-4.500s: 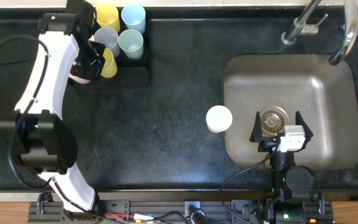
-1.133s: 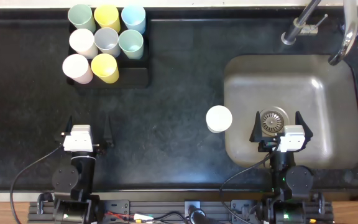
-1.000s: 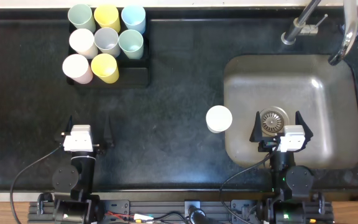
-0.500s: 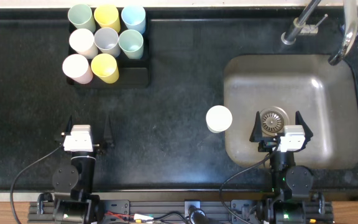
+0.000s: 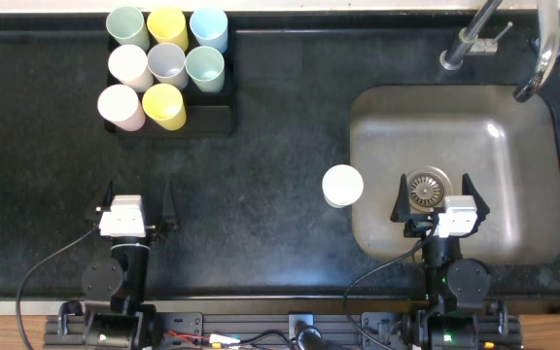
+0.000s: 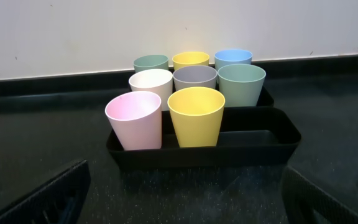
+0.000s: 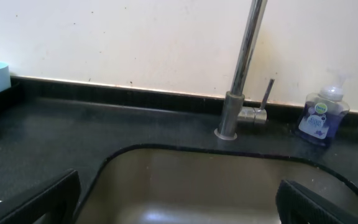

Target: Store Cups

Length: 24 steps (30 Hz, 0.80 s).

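**Table** [image 5: 261, 194]: black and speckled, spans the whole top view.

**Sink** [image 5: 513, 107]: steel basin in the right half of the top view. A tap [image 5: 470, 39] stands at its upper edge, and a soap bottle [image 7: 321, 118] stands near the tap.

**Arms**: both are folded back at the bottom edge.
- Left hand [image 5: 139, 187]: lower left, fingers spread wide, holding nothing, facing the tray.
- Right hand [image 5: 435, 185]: lower right, over the sink's lower left part, fingers likewise spread wide, empty.

**Tray** [image 5: 217, 122]: black, upper left, three rows of three slots.
- Eight cups [image 5: 167, 62] stand in it.
- The slot at the tray's lower right is vacant.
- The pink cup [image 6: 134, 119] leans a little outward.

**White cup** [image 5: 342, 185]: alone on the table, right of centre, just beside the sink's left rim and near the right hand.

**Status**: by my judgement, eight of nine cups are stored. One pick is left, with placement into the vacant slot.
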Motion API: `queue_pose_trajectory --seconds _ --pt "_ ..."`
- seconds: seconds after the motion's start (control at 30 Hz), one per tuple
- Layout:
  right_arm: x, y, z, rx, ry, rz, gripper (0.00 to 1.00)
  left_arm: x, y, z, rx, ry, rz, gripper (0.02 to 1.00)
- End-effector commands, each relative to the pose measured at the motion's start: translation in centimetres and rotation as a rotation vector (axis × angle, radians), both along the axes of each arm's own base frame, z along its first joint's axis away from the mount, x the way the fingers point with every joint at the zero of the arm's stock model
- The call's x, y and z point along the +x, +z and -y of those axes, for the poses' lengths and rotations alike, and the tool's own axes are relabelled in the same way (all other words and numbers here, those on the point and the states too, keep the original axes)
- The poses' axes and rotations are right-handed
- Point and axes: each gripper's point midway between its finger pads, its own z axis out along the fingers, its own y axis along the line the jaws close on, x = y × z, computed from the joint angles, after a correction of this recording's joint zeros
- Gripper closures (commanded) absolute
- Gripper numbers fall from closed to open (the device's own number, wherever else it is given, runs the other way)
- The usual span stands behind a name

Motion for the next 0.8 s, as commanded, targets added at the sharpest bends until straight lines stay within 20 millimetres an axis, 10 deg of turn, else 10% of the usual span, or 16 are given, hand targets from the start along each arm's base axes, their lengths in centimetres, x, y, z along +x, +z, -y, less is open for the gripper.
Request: queue_pose_trajectory --seconds 0.03,0.23,0.47,0.8 --pt "-0.3 1.9 0.1 -0.004 -0.003 0.042 0.003 -0.1 0.1 0.4 0.018 -0.022 0.007 0.020" --pt "-1.4 8.3 -0.7 0.032 0.040 -0.072 0.003 -0.1 0.1 0.4 0.018 -0.022 0.007 0.020" --pt "0.1 10.3 -1.4 0.028 0.054 -0.664 0.003 -0.1 0.1 0.4 0.018 -0.022 0.007 0.020" --pt "-1.8 2.8 -6.3 -0.256 0.269 -1.298 0.003 -0.1 0.1 0.4 0.018 -0.022 0.007 0.020"
